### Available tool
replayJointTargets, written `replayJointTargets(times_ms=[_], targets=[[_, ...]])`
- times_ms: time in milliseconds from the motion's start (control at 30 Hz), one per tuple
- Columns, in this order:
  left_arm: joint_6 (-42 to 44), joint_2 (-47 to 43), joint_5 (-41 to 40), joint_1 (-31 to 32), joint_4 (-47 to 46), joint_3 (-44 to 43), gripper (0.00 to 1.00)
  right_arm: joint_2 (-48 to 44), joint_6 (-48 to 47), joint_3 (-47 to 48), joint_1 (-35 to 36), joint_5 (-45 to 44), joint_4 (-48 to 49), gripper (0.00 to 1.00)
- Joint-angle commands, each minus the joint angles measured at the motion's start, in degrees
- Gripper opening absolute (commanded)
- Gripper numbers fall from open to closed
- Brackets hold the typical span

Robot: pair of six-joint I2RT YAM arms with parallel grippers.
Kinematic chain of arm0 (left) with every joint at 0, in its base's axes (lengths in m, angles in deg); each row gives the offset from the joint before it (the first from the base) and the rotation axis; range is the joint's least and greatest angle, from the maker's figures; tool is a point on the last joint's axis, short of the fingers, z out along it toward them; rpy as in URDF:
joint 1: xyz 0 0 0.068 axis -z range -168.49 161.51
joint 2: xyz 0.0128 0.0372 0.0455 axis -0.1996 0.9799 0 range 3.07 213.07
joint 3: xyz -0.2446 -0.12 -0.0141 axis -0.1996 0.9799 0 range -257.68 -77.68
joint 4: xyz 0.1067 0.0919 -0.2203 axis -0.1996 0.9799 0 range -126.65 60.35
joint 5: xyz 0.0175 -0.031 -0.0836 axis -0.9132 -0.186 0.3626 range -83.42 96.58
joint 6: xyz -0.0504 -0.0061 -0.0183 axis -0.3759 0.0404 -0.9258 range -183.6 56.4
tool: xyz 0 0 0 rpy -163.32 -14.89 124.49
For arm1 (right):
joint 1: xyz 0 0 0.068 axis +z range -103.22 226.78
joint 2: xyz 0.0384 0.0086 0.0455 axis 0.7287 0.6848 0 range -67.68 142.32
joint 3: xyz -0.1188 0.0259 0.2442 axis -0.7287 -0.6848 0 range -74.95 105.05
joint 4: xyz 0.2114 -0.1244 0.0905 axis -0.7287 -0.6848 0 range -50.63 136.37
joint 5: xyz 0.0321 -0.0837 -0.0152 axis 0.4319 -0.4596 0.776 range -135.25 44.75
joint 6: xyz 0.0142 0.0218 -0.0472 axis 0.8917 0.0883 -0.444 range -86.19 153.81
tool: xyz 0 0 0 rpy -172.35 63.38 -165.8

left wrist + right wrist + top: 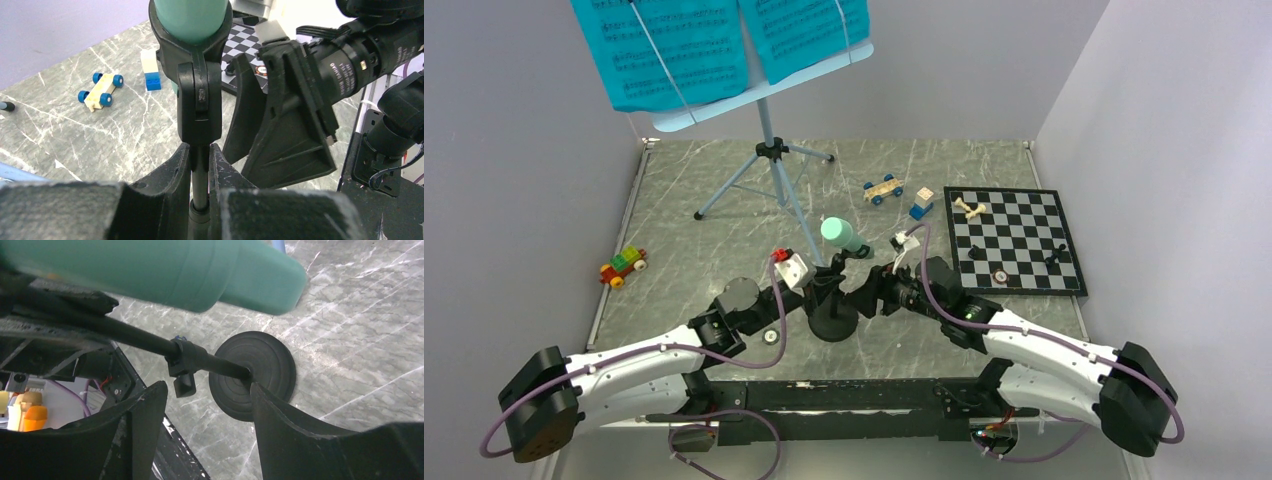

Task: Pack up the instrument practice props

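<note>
Two arms meet at black round-based mic stand (833,315), near-centre front of grey marbled desk (684,250). Thin pole clamped betw. left fingers (167,190); right fingers (145,425) spread wide near pole, contact hard to tell. Clip holds mint-green plastic microphone (842,235), blurred and cropped in right wrist view.

Arms reach inward; left hand (200,159) clamps the stand pole (135,339), right hand's (207,390) fingers stand apart.
</note>
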Motion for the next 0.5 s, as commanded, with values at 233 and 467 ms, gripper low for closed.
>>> replayJointTargets(times_ms=[233,467], targets=[[1.7,0.7,-5.0,4.1,-1.3,-1.8,0.00,4.1,-0.3,0.7,0.3,1.0,6.9,0.54],[1.1,0.8,-7.4,4.1,-0.5,-1.8,0.00,6.2,-2.2,1.2,0.7,1.7,6.7,0.40]])
